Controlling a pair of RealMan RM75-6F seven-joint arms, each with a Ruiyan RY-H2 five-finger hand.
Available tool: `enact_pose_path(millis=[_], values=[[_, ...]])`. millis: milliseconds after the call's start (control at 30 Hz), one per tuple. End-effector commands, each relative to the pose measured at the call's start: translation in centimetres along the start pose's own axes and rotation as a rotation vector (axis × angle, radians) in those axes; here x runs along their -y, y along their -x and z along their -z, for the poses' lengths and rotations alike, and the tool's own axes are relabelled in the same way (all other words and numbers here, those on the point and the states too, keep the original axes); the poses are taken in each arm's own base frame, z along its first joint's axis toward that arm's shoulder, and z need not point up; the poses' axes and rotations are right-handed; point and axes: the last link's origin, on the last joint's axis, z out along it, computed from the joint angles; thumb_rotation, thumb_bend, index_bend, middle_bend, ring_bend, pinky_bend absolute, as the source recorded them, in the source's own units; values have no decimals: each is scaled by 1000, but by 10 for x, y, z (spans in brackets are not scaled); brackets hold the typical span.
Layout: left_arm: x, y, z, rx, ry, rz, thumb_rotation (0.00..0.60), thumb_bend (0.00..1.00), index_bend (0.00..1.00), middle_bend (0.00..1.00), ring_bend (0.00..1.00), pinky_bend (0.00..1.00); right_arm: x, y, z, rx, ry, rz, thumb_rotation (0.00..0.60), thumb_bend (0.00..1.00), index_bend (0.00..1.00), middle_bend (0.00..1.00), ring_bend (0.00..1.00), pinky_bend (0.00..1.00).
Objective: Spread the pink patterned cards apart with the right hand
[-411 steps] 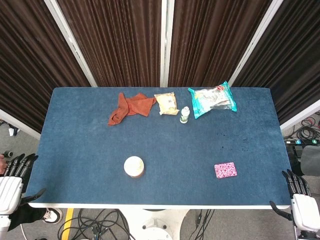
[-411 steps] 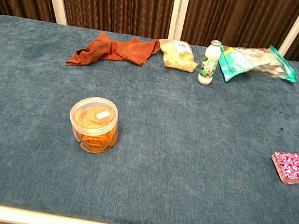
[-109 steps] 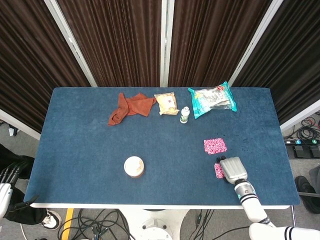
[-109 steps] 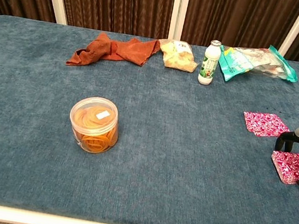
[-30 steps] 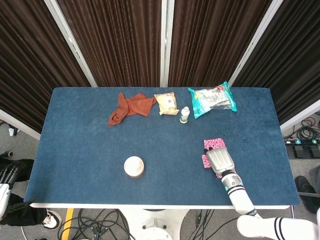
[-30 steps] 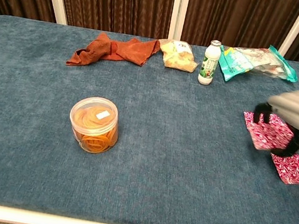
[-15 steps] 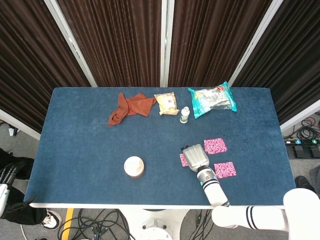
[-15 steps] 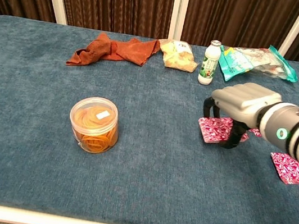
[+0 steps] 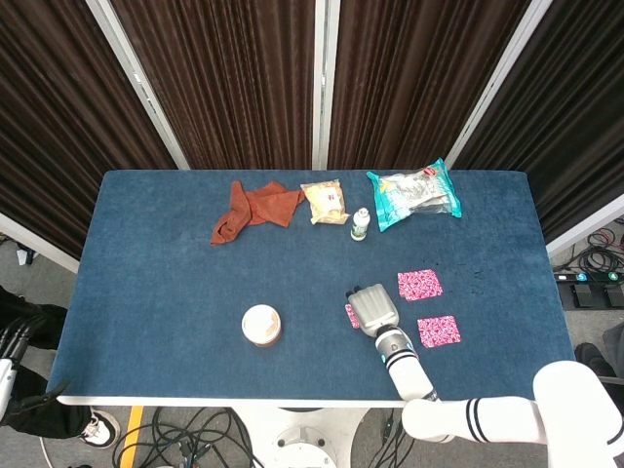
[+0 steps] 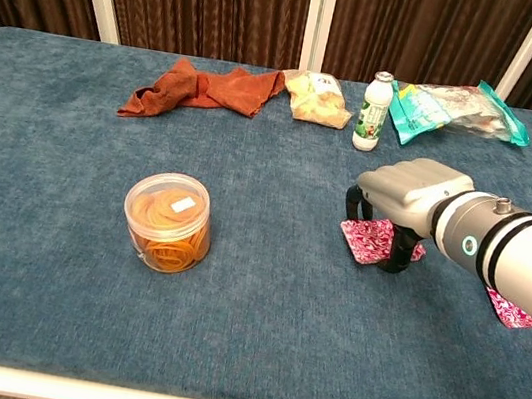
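Observation:
Pink patterned cards lie in three spots on the blue table (image 9: pixel 175 253). One card (image 9: pixel 419 285) rests to the right of centre and another (image 9: pixel 439 331) lies nearer the front edge. My right hand (image 9: pixel 370 310) is left of both, fingers curled down around a small pink stack (image 9: pixel 352 315). In the chest view the right hand (image 10: pixel 403 199) grips this pink stack (image 10: pixel 373 241) on the cloth, and my forearm hides most of the front card (image 10: pixel 510 309). Only a sliver of my left hand (image 9: pixel 5 372) shows off the table's front left corner.
A round clear tub of orange rings (image 9: pixel 261 325) stands front centre. Along the back lie an orange cloth (image 9: pixel 255 210), a snack packet (image 9: pixel 325 202), a small white bottle (image 9: pixel 361 223) and a teal bag (image 9: pixel 413 194).
My right hand has moved well to the left and down with the pink stack, away from the two cards left behind. The left hand has moved slightly to the left.

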Motion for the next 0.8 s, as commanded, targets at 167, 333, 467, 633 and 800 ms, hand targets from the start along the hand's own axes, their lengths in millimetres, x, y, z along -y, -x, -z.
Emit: enact_pose_path(millis=[167, 333, 467, 633, 800], values=[[0, 1, 0, 0, 0, 0, 600, 143, 105, 77, 0, 80, -3, -2, 2, -1, -1, -2, 600, 90, 56, 101, 687, 787], [0, 1, 0, 2, 0, 1, 600, 143, 105, 77, 0, 80, -17, -12, 20, -49, 8, -15, 600, 89, 55, 102, 688, 787], [-1, 1, 0, 2, 4, -1, 600, 143, 105, 77, 0, 80, -44, -15, 50, -116, 45, -23, 600, 79, 54, 122, 684, 781], [-4, -1, -1, -4, 8, -3, 600, 143, 105, 77, 0, 80, -92, 6, 107, -199, 135, 43, 600, 53, 54, 138, 481, 621], [-6, -4, -5, -14, 15, -8, 600, 143, 105, 77, 0, 80, -138, 45, 158, -257, 250, -43, 600, 52, 80, 131, 277, 266]])
